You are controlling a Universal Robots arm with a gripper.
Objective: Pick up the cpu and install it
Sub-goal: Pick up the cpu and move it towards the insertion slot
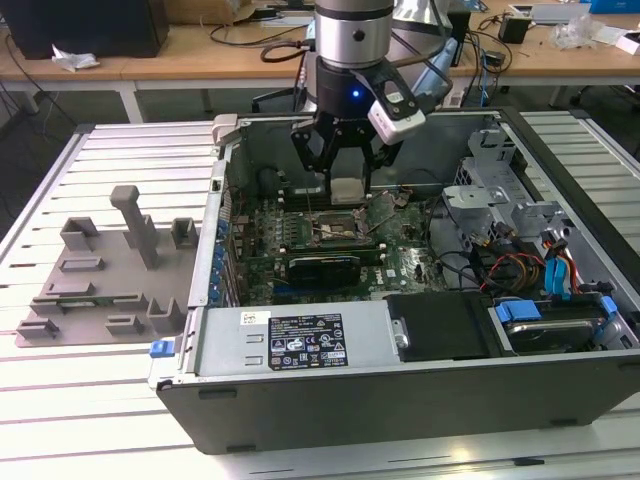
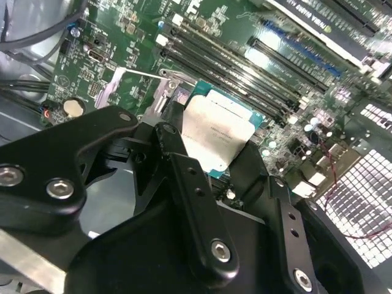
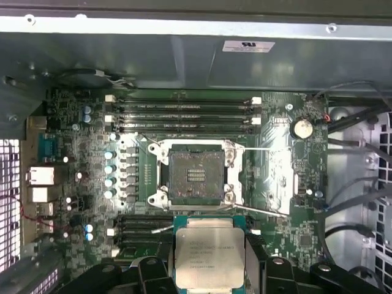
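The cpu [image 1: 347, 190] is a small square chip with a silvery top, and my gripper [image 1: 346, 186] is shut on it inside the open computer case [image 1: 400, 400]. It hangs above the green motherboard, a little off from the metal-framed socket [image 1: 335, 229]. In the first wrist view the cpu [image 3: 208, 254] sits between the black fingers [image 3: 267, 269], apart from the empty socket [image 3: 196, 174], whose cover plate [image 3: 275, 177] is swung open to one side. The second wrist view shows the cpu [image 2: 214, 131] clamped at its edges by the fingers [image 2: 177, 162].
A grey moulded tray [image 1: 100, 270] lies on the slatted table at the exterior view's left. Memory slots [image 3: 184, 113] run beside the socket. An expansion card [image 1: 325, 266], the power supply [image 1: 300, 340], and a drive cage with cables [image 1: 520, 240] crowd the case.
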